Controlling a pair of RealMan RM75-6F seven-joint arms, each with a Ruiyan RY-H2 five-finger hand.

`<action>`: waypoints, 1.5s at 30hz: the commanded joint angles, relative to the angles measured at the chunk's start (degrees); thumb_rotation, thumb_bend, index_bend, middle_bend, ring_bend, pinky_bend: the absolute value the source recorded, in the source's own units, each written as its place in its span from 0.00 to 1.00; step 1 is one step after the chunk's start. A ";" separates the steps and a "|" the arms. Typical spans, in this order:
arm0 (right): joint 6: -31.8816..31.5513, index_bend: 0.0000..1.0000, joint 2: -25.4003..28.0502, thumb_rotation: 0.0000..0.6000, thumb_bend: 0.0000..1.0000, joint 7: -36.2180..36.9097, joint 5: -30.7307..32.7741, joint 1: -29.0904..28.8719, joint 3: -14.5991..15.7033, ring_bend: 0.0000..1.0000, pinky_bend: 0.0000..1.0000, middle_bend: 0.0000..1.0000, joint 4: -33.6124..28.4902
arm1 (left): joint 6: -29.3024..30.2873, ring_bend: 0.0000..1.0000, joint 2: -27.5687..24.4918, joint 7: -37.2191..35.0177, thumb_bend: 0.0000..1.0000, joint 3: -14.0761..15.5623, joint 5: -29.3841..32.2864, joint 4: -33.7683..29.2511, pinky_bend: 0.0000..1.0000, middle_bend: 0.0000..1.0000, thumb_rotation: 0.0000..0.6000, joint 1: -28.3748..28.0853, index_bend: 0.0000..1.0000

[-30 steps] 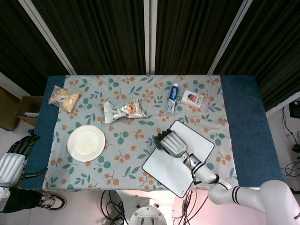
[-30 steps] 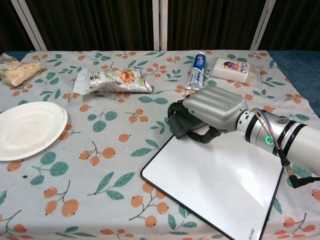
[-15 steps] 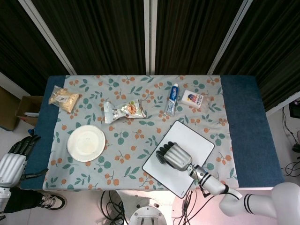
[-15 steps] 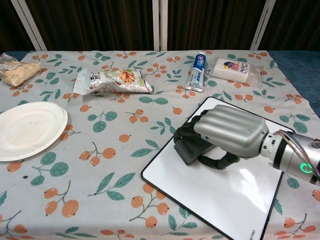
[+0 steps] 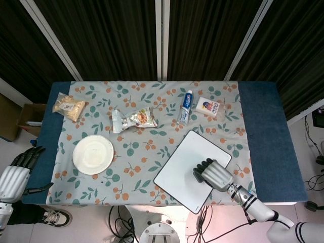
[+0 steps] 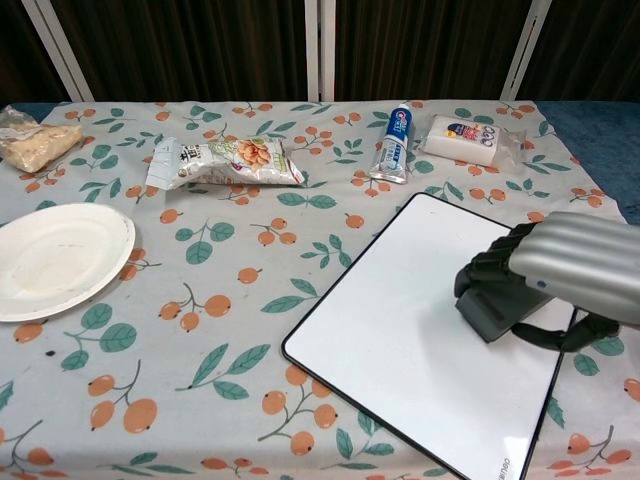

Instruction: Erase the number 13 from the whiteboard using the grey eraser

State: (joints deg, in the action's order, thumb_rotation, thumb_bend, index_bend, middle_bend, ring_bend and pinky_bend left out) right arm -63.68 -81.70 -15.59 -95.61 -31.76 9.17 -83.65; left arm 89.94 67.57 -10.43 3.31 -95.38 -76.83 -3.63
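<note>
The whiteboard lies tilted on the cloth at front right, and its white face shows no writing. My right hand holds the grey eraser and keeps it just above the board's right part, near the right edge. In the head view the eraser is partly hidden under that hand. My left hand hangs off the table's left edge, fingers apart, holding nothing.
A white paper plate sits at left. A snack bag, a toothpaste tube and a white soap pack lie behind the board. A bag of crackers is at the far left corner.
My right hand has swept the eraser from the board's far-left corner across its face toward the near right. The left hand stayed put.
</note>
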 commanded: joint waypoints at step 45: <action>1.23 0.00 -2.84 1.00 0.26 19.56 12.80 1.82 -12.39 0.00 0.00 0.00 19.23 | -0.66 0.08 -0.20 1.51 0.06 -0.11 -0.09 -1.39 0.19 0.09 0.73 -0.63 0.09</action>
State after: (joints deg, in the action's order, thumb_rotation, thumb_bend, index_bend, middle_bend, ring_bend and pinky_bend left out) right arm -57.77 -86.67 1.84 -80.37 -32.08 -3.55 -61.74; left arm 89.23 67.39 -8.90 3.22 -95.45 -78.19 -4.29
